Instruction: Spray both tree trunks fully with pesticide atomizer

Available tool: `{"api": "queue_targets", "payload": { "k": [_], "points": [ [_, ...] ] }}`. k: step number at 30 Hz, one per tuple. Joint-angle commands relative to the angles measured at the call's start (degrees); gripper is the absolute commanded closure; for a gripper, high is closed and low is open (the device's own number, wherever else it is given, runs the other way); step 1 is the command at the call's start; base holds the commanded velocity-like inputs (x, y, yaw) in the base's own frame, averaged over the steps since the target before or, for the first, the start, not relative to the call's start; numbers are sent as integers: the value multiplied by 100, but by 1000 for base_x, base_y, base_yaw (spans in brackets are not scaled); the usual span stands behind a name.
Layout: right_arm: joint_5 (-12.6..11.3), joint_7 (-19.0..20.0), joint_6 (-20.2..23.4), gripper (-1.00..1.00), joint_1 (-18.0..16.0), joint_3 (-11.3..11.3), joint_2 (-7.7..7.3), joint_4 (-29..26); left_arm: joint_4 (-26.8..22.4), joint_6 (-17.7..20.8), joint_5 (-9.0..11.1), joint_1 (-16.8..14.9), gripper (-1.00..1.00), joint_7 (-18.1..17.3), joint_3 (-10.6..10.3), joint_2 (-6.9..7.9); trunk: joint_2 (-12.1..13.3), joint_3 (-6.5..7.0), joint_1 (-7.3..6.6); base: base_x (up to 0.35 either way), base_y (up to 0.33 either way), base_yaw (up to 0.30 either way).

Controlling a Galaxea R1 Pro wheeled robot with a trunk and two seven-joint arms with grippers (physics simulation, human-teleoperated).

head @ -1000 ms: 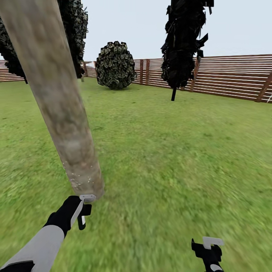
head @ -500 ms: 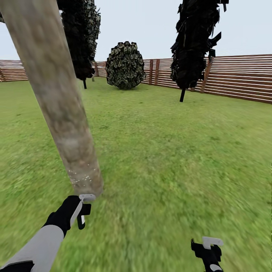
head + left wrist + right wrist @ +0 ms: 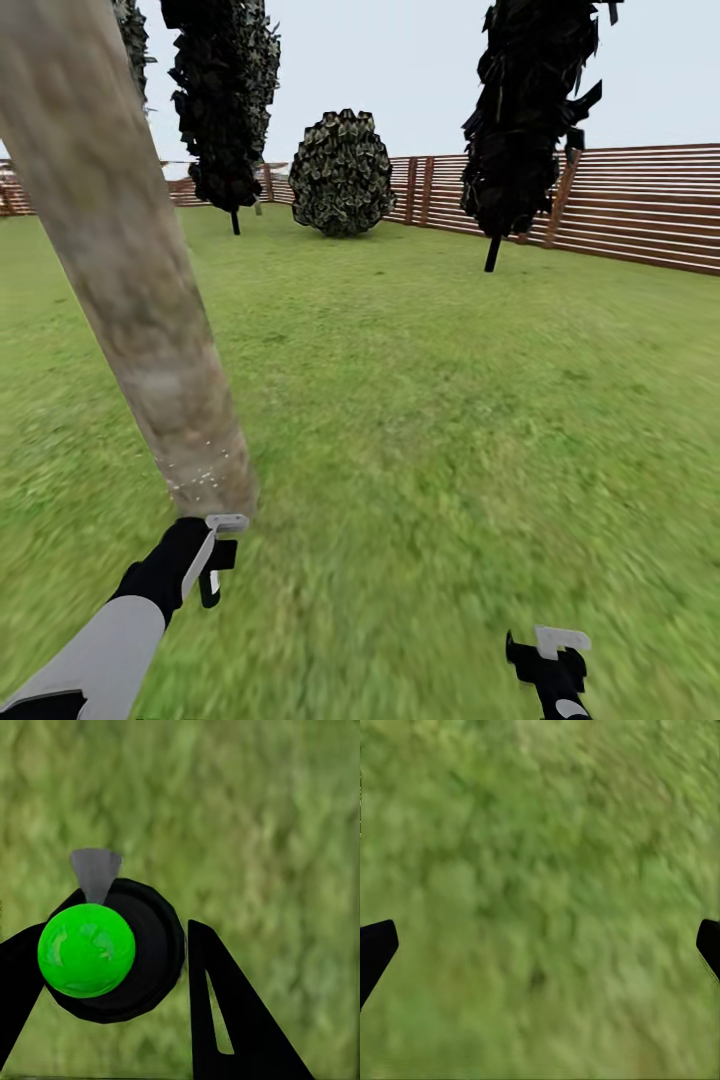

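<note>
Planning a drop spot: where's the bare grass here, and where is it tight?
Open lawn runs from the trunk rightward to the fence, and forward to the round bush and dark trees. Grass under the right gripper is bare. Tight spot: the trunk's base, where the left gripper holds the atomizer.

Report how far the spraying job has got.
Done: the atomizer is off the ground, held in the left gripper, which is close to the base of the nearest tree trunk. In hand: pale specks dot only the foot of that trunk, so covering it has barely begun. Left: the rest of this trunk and a second tree. The right gripper is open over the lawn.
</note>
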Motion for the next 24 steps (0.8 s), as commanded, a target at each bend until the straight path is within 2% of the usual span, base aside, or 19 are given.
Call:
{"api": "queue_targets", "payload": {
  "k": [1, 4, 10, 14, 15, 16, 19, 21, 22, 24],
  "points": [
    [-46, -14, -9, -100, 0, 50, -1, -2, -7, 28, -35, -2, 100, -15, 23, -3, -2, -5, 0, 115, -274, 273],
    [-46, -15, -9, -100, 0, 50, -1, -2, -7, 28, -30, -6, 100, -18, 27, -7, -2, -5, 0, 48, -207, 275],
    [-46, -14, -9, -100, 0, 50, -1, -2, -25, 91, -11, -90, 100, -72, 2, -38, -2, -5, 0, 5, -25, 277],
    [-46, -14, -9, -100, 0, 50, -1, -2, -110, 261, 2, -495, 100, -106, 2, -113, -2, -5, 0, 0, -1, 277],
    [-46, -14, -9, -100, 0, 50, -1, -2, -147, 541, 1, -657, 100, -116, -21, -230, -2, -5, 0, 0, 0, 247],
    [-46, -14, -9, -100, 0, 50, -1, -2, -198, 743, -2, -772, 100, -120, -27, -260, -2, -5, 0, 0, 0, 108],
    [-46, -14, -9, -100, 0, 50, -1, -2, -400, 948, -17, -886, 100, -127, -18, -178, -2, -5, 0, 0, 0, 45],
    [-42, -9, -9, -100, 0, 50, -1, 3, -516, 1231, -13, -905, 100, -133, -24, 60, -2, -5, 0, 0, 0, 7],
    [-31, -7, -9, -100, 0, 50, -1, 5, -533, 1303, -10, -905, 100, -136, -37, 123, -2, -5, 0, 0, 0, 2],
    [-17, -6, -9, -100, 0, 50, -1, 6, -547, 1361, -7, -924, 100, -137, -49, 105, -2, -5, 0, 0, 0, 1]
  ]
}}
